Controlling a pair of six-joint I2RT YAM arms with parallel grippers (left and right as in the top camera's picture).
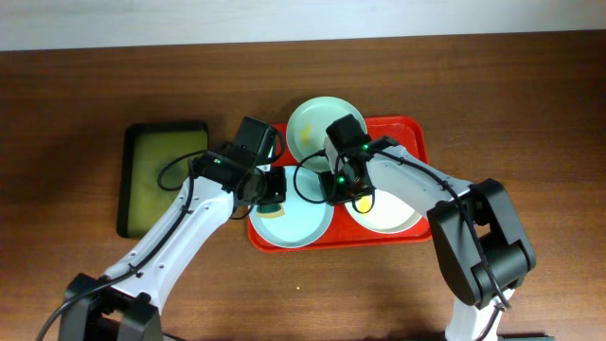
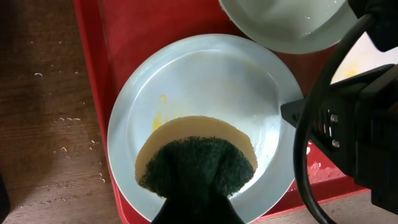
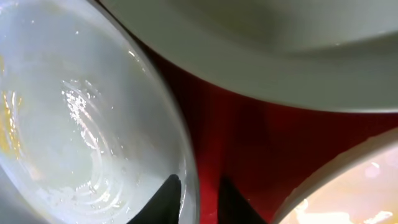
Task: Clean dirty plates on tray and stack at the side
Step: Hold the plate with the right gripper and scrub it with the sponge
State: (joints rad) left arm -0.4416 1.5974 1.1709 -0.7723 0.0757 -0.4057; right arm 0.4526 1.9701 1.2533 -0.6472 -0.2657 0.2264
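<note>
Our left jaws clench a sponge (image 2: 196, 163) above the yellow-smeared blue plate (image 2: 205, 81) in the red tray (image 2: 93, 62). Our right jaws straddle that plate's rim, and we cannot tell whether they grip it.

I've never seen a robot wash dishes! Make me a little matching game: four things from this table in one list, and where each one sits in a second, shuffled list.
Things:
1. sponge
2. white plate
3. olive-green tray
4. mint plate

Places:
A. on the table, left of the red tray
B. lying across the red tray's far rim
C. held above the pale blue plate
D. in the right part of the red tray

Pairs: 1-C, 2-D, 3-A, 4-B.
</note>
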